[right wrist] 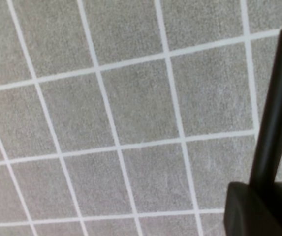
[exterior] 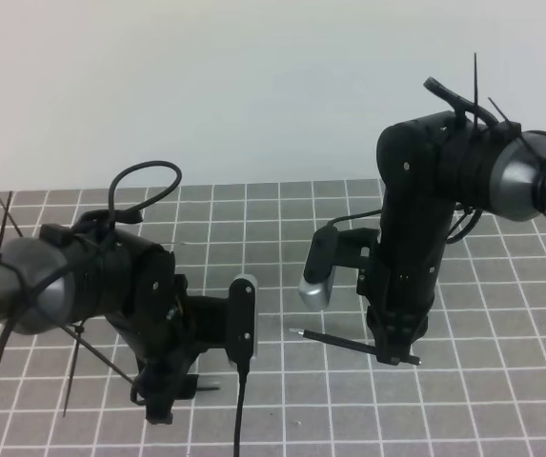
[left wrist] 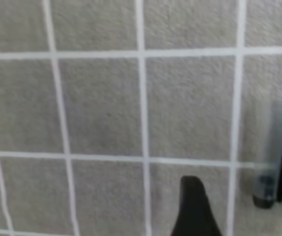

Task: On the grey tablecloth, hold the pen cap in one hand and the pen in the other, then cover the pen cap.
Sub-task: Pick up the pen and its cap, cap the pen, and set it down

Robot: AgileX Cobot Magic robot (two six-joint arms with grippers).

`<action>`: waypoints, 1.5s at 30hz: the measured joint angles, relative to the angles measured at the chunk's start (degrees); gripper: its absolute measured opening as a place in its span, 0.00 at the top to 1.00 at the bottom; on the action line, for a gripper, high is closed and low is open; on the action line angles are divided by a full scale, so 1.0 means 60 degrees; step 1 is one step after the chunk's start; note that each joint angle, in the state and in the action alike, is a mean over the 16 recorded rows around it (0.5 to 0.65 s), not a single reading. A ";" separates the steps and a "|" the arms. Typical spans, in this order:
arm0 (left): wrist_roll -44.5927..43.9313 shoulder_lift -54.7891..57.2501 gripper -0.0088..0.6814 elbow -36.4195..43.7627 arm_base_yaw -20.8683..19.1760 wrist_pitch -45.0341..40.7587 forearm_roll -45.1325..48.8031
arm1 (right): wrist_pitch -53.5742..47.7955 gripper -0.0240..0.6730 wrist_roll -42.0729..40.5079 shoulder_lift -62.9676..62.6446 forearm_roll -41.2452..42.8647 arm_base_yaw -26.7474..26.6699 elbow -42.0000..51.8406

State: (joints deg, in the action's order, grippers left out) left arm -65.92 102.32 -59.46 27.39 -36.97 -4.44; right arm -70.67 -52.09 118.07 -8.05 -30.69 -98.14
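Observation:
The grey tablecloth with white grid lines covers the whole table. My right gripper points down and is shut on the pen, which it holds almost level just above the cloth, its pale tip to the left. In the right wrist view the pen rises from between the fingers. The pen cap lies flat on the cloth. My left gripper hangs low over it, open. One fingertip stands just left of the cap, not touching it.
Both wrist cameras jut toward the middle between the arms. Cables and zip ties trail from the left arm. A pale wall stands behind the table's far edge.

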 joint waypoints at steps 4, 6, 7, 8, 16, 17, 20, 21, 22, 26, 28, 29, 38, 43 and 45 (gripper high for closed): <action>0.0095 0.0098 0.42 -0.0015 0.0000 0.0070 0.0047 | -0.0001 0.97 0.0000 0.0045 -0.0015 0.0000 0.0000; 0.0121 0.0148 0.45 -0.0022 0.0000 0.0049 0.0039 | 0.0010 0.97 -0.0001 0.0050 -0.0013 0.0000 0.0000; 0.0125 0.0173 0.46 -0.0026 0.0000 0.0026 0.0034 | 0.0019 0.97 -0.0002 0.0052 -0.0014 0.0000 0.0000; 0.0128 0.0198 0.48 -0.0029 0.0000 -0.0008 0.0029 | 0.0030 0.97 -0.0003 0.0051 -0.0015 0.0000 0.0000; 0.0144 0.0319 0.68 -0.0056 0.0000 -0.0395 -0.0019 | 0.0077 0.97 -0.0011 0.0051 -0.0023 0.0000 0.0000; 0.0146 0.0320 0.71 -0.0057 0.0000 -0.0427 -0.0019 | 0.0073 0.97 -0.0012 0.0051 -0.0025 0.0000 0.0000; 0.0153 0.0321 0.77 -0.0057 0.0000 -0.0500 -0.0011 | 0.0043 0.97 -0.0016 0.0051 -0.0028 0.0000 0.0000; 0.0155 0.0316 0.79 -0.0057 0.0000 -0.0522 -0.0006 | 0.0012 0.97 -0.0017 0.0050 -0.0029 0.0000 0.0000; 0.0157 0.0307 0.81 -0.0057 0.0000 -0.0546 0.0003 | -0.0040 0.97 -0.0017 0.0048 -0.0033 0.0000 0.0000; 0.0166 0.0163 0.86 -0.0082 0.0000 -0.0660 0.0068 | -0.0258 0.97 0.0022 -0.0025 -0.0069 0.0000 0.0000; 0.0169 -0.0003 0.87 -0.0113 0.0000 -0.0708 0.0124 | -0.0367 0.97 0.0042 -0.0120 -0.0098 0.0000 0.0000; 0.0170 -0.0109 0.87 -0.0131 0.0000 -0.0731 0.0154 | -0.0417 0.97 0.0058 -0.0185 -0.0115 0.0000 0.0000; 0.0146 -0.1729 0.87 -0.0296 0.0000 -0.0792 0.0411 | -0.0713 0.97 0.1076 -0.1253 -0.0571 0.0000 0.0052; 0.0146 -0.2979 0.87 -0.0294 0.0000 -0.0709 0.0417 | -0.0709 0.97 0.1937 -0.2248 -0.0918 -0.0015 0.0478; 0.0154 -0.3474 0.87 -0.0229 0.0000 -0.0672 0.0372 | -0.0708 0.97 0.2251 -0.2681 -0.1053 -0.0022 0.0783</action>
State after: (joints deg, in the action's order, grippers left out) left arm -65.00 81.47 -60.83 27.39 -41.00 -2.21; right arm -74.91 -38.58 101.99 -14.37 -30.82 -93.45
